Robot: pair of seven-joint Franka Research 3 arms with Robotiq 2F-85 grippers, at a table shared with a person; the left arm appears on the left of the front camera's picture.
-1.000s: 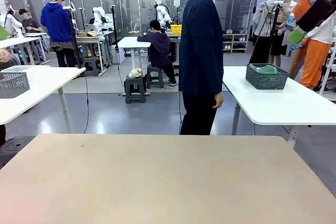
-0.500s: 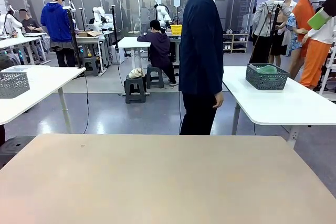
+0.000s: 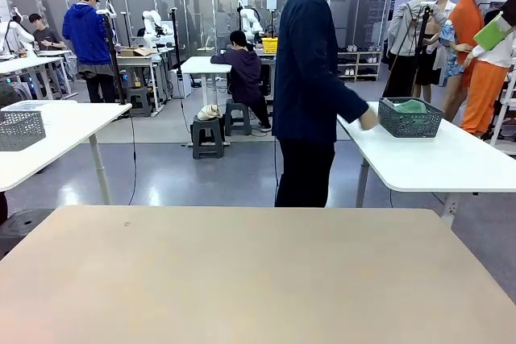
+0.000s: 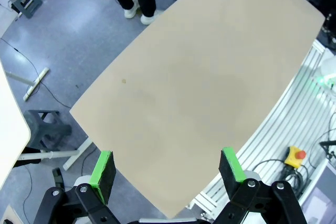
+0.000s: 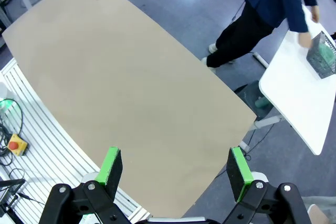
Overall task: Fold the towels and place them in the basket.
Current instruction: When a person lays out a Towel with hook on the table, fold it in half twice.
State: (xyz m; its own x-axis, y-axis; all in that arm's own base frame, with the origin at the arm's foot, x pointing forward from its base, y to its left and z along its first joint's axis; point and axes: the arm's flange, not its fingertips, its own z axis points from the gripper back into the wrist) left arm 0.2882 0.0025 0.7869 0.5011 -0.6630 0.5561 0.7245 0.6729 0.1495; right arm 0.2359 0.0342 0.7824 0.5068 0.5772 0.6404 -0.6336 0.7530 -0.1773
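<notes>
The left gripper (image 4: 167, 167) hangs high over the beige table (image 4: 199, 87) with its jaws spread wide and nothing between the green pads (image 4: 102, 169). The right gripper (image 5: 174, 166) is poised the same way, jaws wide apart and empty, above the same table. The tabletop is bare wood-tone apart from one small dark speck towards 10 o'clock in the front view. Past its far edge, at 12 o'clock, a person (image 3: 310, 78) in a dark navy jacket and black trousers stands side-on and stretches one arm out towards 2 o'clock. The person's hand (image 3: 368, 121) is over the far-left corner of a white table (image 3: 451, 163), just beside the dark grey basket (image 3: 410, 122) but not clearly touching it. The basket stands upright on that white table, well apart from both grippers, and a green towel (image 3: 411, 106) lies bunched inside it, poking just above the rim. At 9 o'clock another white table carries a paler grey mesh basket (image 3: 20, 129).
</notes>
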